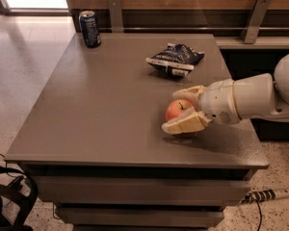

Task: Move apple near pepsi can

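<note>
The red-orange apple (177, 109) sits at the right front of the grey table (111, 109). My gripper (176, 109) reaches in from the right, with one cream finger behind the apple and the other (183, 124) in front of it. Both are closing in on its sides, low over the tabletop. The dark blue pepsi can (90, 28) stands upright at the table's far left corner, well away from the apple.
A flat dark blue snack bag (175, 58) lies on the table behind the apple. A wooden wall with metal brackets (253, 18) runs along the back. A power strip (265, 195) lies on the floor at the right, and black gear (9, 196) at the front left.
</note>
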`<state>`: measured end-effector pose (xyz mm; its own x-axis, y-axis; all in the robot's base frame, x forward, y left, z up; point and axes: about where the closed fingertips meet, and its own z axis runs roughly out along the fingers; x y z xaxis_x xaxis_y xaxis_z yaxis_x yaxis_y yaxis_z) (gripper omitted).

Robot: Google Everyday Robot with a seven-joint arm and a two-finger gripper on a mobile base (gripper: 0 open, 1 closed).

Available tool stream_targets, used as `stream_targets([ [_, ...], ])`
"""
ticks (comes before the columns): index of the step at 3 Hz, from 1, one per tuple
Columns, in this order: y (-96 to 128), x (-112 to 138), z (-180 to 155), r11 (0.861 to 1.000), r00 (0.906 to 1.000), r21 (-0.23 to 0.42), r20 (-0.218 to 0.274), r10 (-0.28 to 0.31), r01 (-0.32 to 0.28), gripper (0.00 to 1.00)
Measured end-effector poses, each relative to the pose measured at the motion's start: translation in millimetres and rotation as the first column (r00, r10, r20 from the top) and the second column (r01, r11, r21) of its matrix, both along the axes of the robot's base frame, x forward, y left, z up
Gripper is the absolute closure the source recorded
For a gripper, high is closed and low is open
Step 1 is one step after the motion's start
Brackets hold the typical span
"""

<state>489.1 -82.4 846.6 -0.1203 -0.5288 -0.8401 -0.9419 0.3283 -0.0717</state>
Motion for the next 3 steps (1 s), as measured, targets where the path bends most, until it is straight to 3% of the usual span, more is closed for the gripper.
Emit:
stream_targets([
  [1, 2.0, -0.5, 0.9, 1.0, 1.0, -0.001, 0.001, 0.004, -0.004, 0.63],
  [2, 4.8, -1.3, 2.1, 1.0, 1.0, -0.003, 0.004, 0.009, -0.009, 0.94],
  [3, 6.0, -1.7, 2.7, 1.0, 0.9999, -0.004, 0.004, 0.011, -0.011, 1.0],
])
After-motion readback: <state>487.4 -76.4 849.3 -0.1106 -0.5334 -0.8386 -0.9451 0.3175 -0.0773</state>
